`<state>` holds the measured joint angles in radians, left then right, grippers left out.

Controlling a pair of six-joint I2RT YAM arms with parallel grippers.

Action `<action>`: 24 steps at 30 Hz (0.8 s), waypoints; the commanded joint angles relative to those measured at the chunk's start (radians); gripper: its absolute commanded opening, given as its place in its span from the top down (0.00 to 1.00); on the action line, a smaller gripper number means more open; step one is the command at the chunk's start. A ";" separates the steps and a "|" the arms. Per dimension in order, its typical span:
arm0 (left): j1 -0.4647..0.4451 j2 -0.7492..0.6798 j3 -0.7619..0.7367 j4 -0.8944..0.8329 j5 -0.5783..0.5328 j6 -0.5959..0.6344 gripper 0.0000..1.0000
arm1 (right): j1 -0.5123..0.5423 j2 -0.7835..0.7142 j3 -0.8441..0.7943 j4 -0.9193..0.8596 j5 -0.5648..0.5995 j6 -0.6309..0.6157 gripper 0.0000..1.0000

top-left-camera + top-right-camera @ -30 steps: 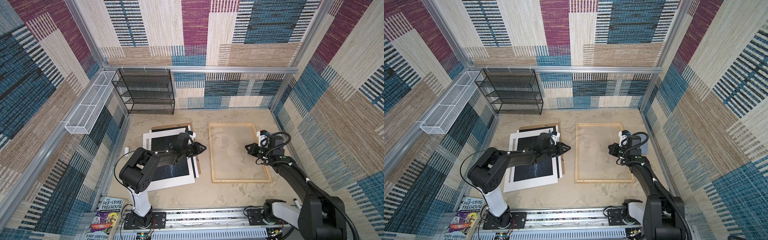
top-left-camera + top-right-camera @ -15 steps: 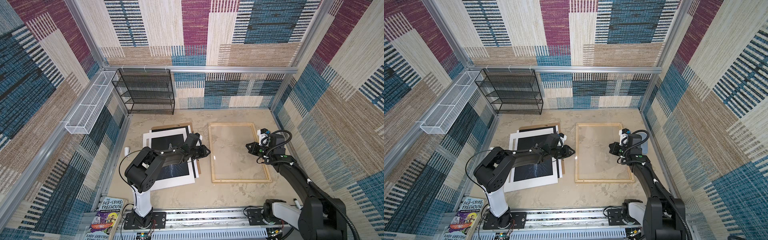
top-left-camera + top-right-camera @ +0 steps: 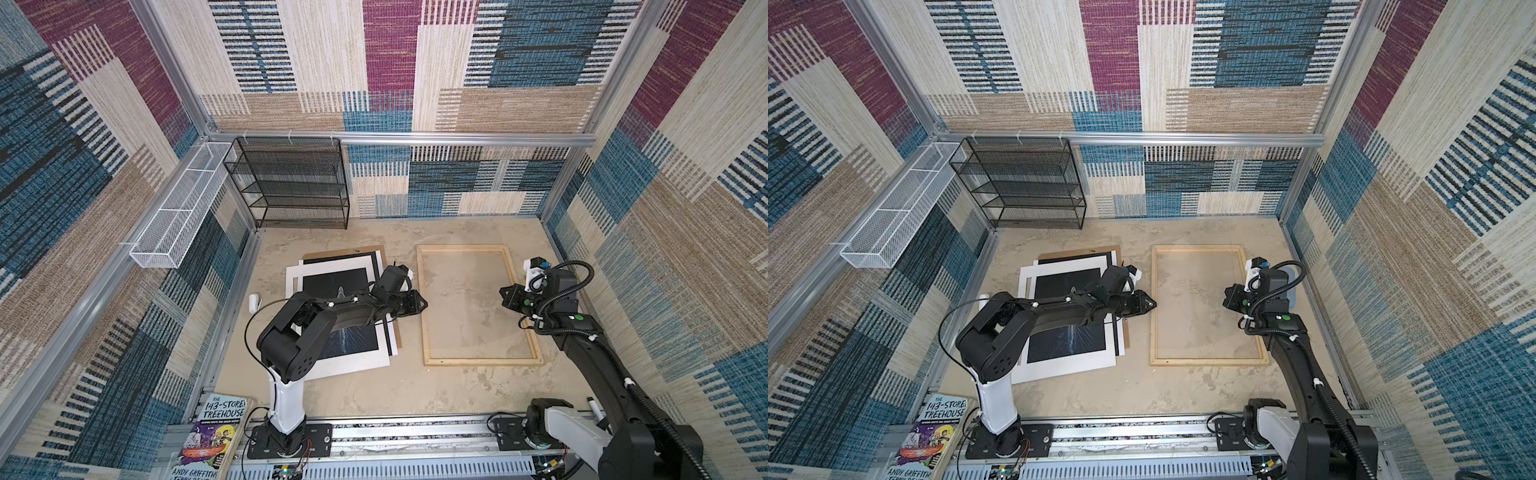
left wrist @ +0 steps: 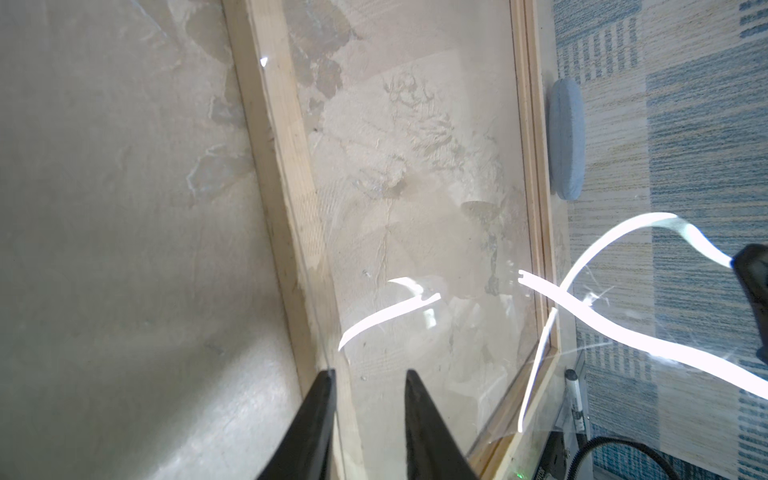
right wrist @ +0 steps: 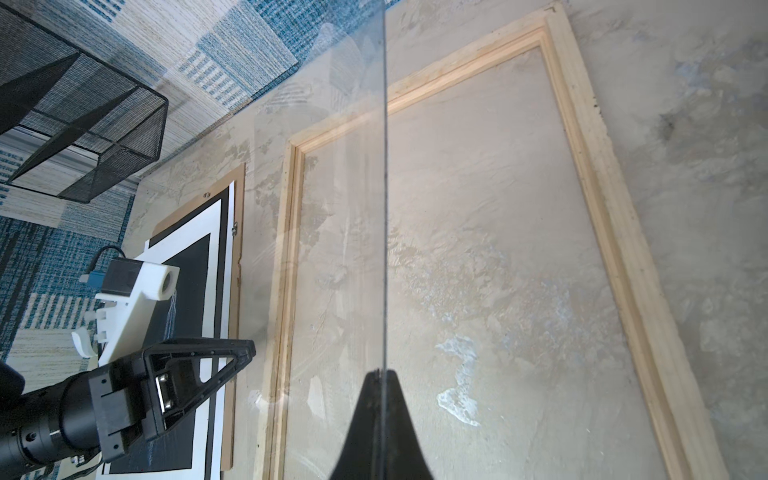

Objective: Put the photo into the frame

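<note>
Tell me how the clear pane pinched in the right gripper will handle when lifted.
Probably floppy rather than stiff: the clear pane throws curved, warped reflections in the left wrist view. Likely slippery too, since the right gripper pinches only its thin, smooth edge.

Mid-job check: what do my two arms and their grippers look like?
Both arms are matte black with a white base link: left arm, right arm. Each wrist carries a white camera mount. The left gripper and right gripper have black tapered fingers. A ribbed black hose and green dots mark the right arm; a thin black cable loops on the left.
</note>
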<state>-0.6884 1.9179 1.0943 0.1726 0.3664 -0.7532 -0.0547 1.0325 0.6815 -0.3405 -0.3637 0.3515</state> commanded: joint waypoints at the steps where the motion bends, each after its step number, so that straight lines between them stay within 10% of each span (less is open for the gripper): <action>1: -0.010 0.007 0.027 0.059 0.090 0.029 0.68 | 0.005 0.005 0.011 -0.012 -0.039 0.024 0.96; 24: -0.049 0.033 0.061 0.023 0.075 0.040 0.69 | 0.005 -0.001 0.086 -0.145 0.010 -0.025 0.93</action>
<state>-0.7292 1.9560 1.1408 0.1360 0.3721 -0.7517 -0.0544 1.0355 0.7738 -0.4911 -0.3042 0.3199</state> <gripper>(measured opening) 0.314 0.066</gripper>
